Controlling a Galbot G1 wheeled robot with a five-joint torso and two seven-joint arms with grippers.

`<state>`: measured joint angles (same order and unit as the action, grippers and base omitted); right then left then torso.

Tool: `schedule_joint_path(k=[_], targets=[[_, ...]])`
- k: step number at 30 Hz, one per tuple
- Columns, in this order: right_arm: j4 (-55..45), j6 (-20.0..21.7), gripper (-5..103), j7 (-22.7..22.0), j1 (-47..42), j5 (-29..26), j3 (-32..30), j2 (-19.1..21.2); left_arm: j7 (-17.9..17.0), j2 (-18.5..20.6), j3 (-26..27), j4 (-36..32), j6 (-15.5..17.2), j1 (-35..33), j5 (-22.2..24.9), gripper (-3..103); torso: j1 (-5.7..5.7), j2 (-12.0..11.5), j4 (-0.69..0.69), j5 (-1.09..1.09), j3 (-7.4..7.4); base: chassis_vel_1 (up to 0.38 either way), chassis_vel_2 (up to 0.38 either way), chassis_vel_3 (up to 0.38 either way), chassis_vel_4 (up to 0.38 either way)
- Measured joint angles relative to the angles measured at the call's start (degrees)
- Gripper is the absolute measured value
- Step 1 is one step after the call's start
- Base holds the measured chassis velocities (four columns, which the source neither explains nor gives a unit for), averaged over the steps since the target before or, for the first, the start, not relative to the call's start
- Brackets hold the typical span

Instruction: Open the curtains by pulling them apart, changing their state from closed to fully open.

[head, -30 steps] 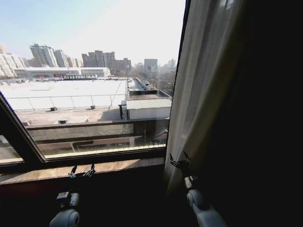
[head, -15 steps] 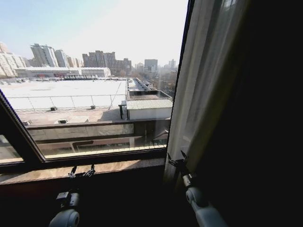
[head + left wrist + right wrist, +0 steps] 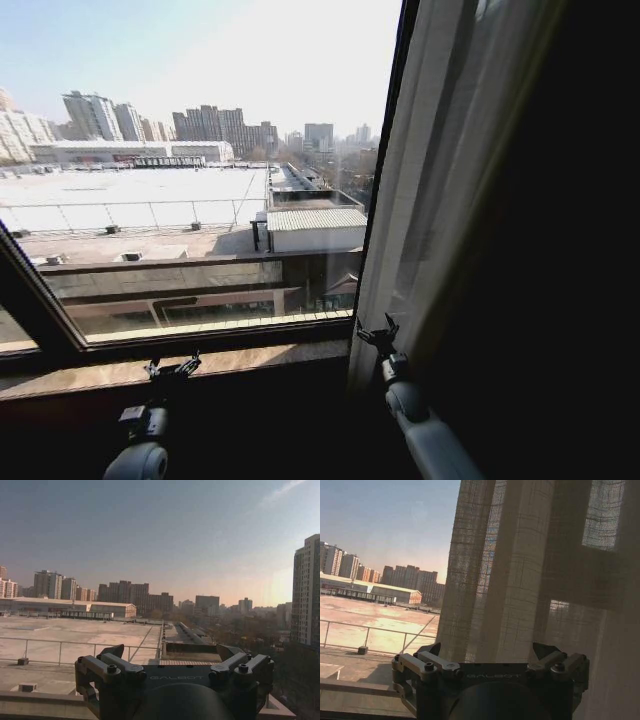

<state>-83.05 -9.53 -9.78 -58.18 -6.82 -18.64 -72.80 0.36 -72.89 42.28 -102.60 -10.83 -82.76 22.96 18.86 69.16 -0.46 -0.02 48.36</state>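
Head view shows the curtains point(image 3: 440, 180) gathered at the window's right side — the glass mostly bare, the opening nearly done. Right gripper point(image 3: 377, 335) spread beside the fabric; left gripper point(image 3: 172, 368) spread, idle at the sill.

Spread right gripper point(image 3: 490, 652) facing, perhaps touching, curtains point(image 3: 520, 575)

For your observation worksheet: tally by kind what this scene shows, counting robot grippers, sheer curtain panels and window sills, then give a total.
Grippers: 2, the left gripper and the right gripper
Sheer curtain panels: 1, the sheer curtain
Window sills: 1, the window sill
Total: 4
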Motion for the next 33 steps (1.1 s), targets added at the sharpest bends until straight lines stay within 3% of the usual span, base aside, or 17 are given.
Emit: schedule_joint_path(k=[10, 19, 22, 25, 28, 33], targets=[[2.96, -0.66, 100, 0.18, -0.09, 0.03, -1.80, 0.34, 0.00, 0.00, 0.00, 0.00, 0.00, 0.00, 0.00, 100, 0.01, 0.00, -0.02, 0.02, 0.01, 0.000, 0.000, 0.000, 0.000], [8.96, -0.88, 103, 1.34, 5.37, 0.32, 1.93, -0.83, 0.00, 0.00, 0.00, 0.00, 0.00, 0.00, 0.00, 100, 0.02, 0.00, 0.00, 0.01, 0.01, 0.000, 0.000, 0.000, 0.000], [10.40, -2.34, 89, 3.27, 6.41, 0.01, 2.03, -1.06, 0.00, 0.00, 0.00, 0.00, 0.00, 0.00, 0.00, 100, 0.02, 0.00, 0.00, 0.00, 0.01, 0.000, 0.000, 0.000, 0.000], [10.59, -3.02, 84, 4.41, 6.50, -0.72, 1.97, -0.93, 0.00, 0.00, 0.00, 0.00, 0.00, 0.00, 0.00, 100, 0.02, 0.00, 0.00, 0.00, 0.01, 0.000, 0.000, 0.000, 0.000], [10.34, -3.29, 67, 5.07, 6.23, -1.43, 1.68, -0.66, 0.00, 0.00, 0.00, 0.00, 0.00, 0.00, 0.00, 100, 0.02, 0.00, -0.01, 0.00, 0.01, 0.000, 0.000, 0.000, 0.000], [10.06, -3.58, 57, 5.26, 5.94, -1.72, 1.49, -0.60, 0.00, 0.00, 0.00, 0.00, 0.00, 0.00, 0.00, 100, 0.02, 0.00, -0.01, 0.00, 0.01, 0.000, 0.000, 0.000, 0.000]])
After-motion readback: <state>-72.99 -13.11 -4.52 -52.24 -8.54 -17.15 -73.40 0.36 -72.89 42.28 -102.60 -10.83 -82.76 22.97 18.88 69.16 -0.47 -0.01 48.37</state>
